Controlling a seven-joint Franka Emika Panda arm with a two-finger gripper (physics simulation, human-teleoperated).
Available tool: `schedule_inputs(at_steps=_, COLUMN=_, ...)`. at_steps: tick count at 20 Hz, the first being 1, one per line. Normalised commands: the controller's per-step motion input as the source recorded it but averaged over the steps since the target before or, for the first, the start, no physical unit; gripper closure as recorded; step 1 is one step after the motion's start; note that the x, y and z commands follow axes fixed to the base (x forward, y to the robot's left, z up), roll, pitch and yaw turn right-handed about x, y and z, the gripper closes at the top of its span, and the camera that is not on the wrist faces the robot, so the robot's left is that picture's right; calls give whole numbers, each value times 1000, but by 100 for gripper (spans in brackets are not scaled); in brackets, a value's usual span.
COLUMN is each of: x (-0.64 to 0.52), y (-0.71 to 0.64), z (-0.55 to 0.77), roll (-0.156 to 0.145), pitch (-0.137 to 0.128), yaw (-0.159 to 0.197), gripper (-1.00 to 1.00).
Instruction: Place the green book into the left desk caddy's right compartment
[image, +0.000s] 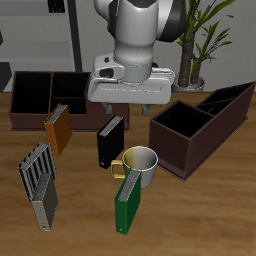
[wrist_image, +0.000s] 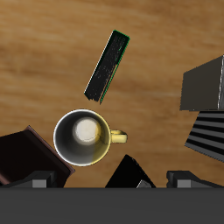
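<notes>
The green book (image: 126, 201) stands upright near the table's front edge, just in front of a yellow-rimmed mug (image: 141, 163). In the wrist view the book (wrist_image: 108, 66) shows edge-on beside the mug (wrist_image: 85, 136). My gripper (image: 128, 106) hangs open and empty above the black book (image: 110, 143), farther back than the green book and well apart from it. Its fingertips (wrist_image: 39, 182) stand wide apart. The right desk caddy (image: 222, 116) lies skewed beside the mug; the left desk caddy's right compartment is at the back, partly hidden behind the gripper, and is empty. A corner of the right caddy (wrist_image: 24, 150) shows in the wrist view.
An orange book (image: 58, 130) and a grey slatted rack (image: 40, 180) stand on the other side of the mug. A second brown caddy (image: 40, 98) sits farther back. A potted plant (image: 196, 60) stands behind the right caddy. The rack (wrist_image: 206, 131) also shows in the wrist view.
</notes>
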Motion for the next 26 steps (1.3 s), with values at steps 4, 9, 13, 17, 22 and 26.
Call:
schedule_inputs(at_steps=4, x=397, y=-82, z=-72, roll=-16, pitch=5, yaw=-20, gripper=-100)
schedule_inputs(at_steps=9, x=369, y=8, z=-2, roll=20, pitch=-14, yaw=-30, gripper=-100)
schedule_inputs(at_steps=13, x=342, y=111, z=59, roll=92, pitch=-38, yaw=24, gripper=-100)
schedule_inputs(at_steps=17, x=324, y=2, z=-44, roll=70, pitch=14, yaw=24, gripper=-100)
schedule_inputs(at_steps=22, x=261, y=-13, z=-42, roll=23, pitch=12, yaw=-39, gripper=-100)
schedule_inputs(at_steps=26, x=233, y=-26, z=-124, roll=-27, pitch=62, yaw=-45, gripper=-100)
